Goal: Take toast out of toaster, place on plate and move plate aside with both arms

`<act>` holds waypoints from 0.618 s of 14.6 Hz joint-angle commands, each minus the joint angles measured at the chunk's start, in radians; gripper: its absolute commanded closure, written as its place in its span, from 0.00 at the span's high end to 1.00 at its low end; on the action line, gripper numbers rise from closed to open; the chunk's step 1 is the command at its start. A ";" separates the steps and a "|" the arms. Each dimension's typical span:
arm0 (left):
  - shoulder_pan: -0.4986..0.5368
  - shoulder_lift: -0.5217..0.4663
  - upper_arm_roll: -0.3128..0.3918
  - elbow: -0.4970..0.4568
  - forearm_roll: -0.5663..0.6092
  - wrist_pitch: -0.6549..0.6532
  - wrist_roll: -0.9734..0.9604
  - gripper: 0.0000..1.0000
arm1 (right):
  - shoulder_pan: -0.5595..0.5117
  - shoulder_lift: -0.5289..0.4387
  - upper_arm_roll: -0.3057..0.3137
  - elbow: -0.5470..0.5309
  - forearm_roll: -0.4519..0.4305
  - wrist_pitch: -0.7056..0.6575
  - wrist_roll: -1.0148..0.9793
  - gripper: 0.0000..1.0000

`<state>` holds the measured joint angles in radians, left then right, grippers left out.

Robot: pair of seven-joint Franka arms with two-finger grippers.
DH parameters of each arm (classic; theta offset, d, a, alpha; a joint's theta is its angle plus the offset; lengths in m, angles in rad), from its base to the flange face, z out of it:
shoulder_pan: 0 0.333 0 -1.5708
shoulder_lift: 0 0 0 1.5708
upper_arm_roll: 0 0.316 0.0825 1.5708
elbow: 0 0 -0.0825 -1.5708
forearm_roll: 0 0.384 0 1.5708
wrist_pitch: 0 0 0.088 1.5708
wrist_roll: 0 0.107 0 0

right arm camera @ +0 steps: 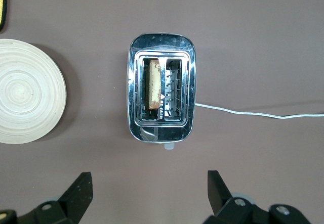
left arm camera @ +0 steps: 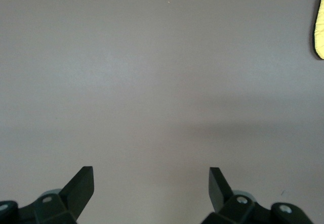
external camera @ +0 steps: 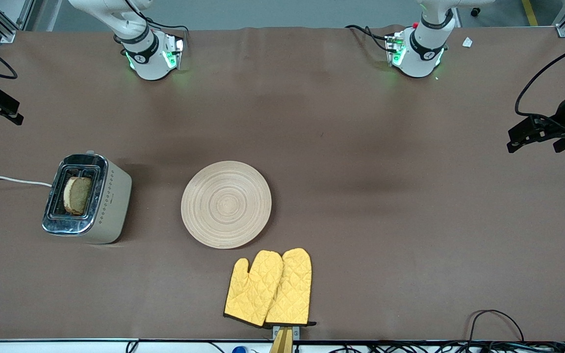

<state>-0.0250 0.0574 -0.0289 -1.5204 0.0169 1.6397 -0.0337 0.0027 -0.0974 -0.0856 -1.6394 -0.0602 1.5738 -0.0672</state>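
One brown speckled toast slice (external camera: 77, 195) stands in one slot of one chrome-topped beige toaster (external camera: 88, 198), toward the right arm's end of the brown-covered desk (external camera: 361, 206). One round tan grooved wooden plate (external camera: 226, 204) lies beside it, bare. Two yellow quilted oven mitts (external camera: 269, 288) lie nearer the camera. Left tool (left arm camera: 151, 186) is wide open and empty above bare desk; right tool (right arm camera: 149, 191) is wide open and empty above the toaster. No legible writing.

I could read no text; the toaster (external camera: 88, 198) carried a small mark on its side, too tiny to make out.
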 commanded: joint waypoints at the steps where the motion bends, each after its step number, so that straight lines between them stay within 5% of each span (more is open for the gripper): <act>1: -0.001 0.006 0.000 0.019 0.023 0.003 -0.003 1.00 | -0.003 -0.002 0.000 0.003 0.019 -0.008 -0.005 1.00; 9: -0.009 0.010 -0.005 0.029 0.029 0.000 -0.006 1.00 | -0.004 -0.002 0.000 0.001 0.019 -0.008 -0.005 1.00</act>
<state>-0.0283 0.0574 -0.0303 -1.5151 0.0200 1.6413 -0.0337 0.0027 -0.0971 -0.0856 -1.6394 -0.0602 1.5719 -0.0672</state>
